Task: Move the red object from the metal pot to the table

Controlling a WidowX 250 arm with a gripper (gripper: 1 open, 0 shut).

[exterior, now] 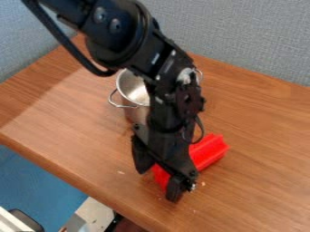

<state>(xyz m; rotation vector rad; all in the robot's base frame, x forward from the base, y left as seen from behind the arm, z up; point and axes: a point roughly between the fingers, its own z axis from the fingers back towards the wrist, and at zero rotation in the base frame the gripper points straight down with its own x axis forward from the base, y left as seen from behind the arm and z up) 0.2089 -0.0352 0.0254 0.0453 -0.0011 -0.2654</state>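
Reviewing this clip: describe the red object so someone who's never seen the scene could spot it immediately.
On the wood-grain table, look just in front of the shiny metal pot. The red object is an elongated bar lying there, partly hidden by the black claw. Its bright red sets it apart from the silver pot and black arm.

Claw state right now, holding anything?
Claw: open, fingers spread around the near end of the red object; contact can't be told.
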